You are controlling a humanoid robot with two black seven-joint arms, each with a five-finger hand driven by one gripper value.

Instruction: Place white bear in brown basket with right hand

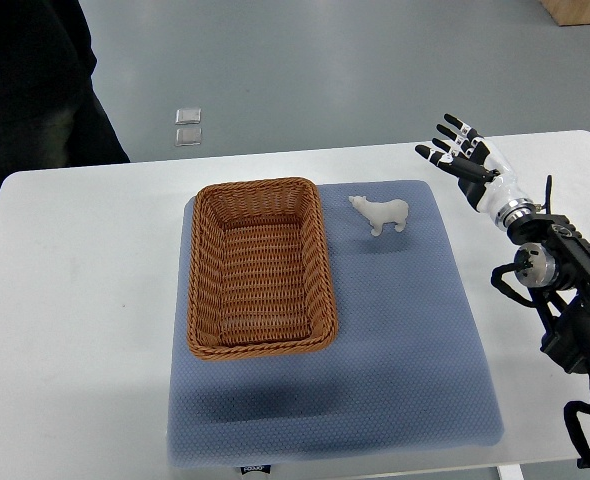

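Note:
A small white bear [381,213] stands on the blue mat [405,330], just right of the brown wicker basket [261,268]. The basket is rectangular and holds nothing. My right hand [457,150] is raised above the table's far right part, to the right of the bear and apart from it. Its fingers are spread and hold nothing. My right arm [565,290] comes in along the right edge. My left arm does not show.
The mat lies on a white table [75,300]. A person in dark clothes [30,80] stands at the far left corner. Two small clear squares [187,126] lie on the grey floor beyond the table.

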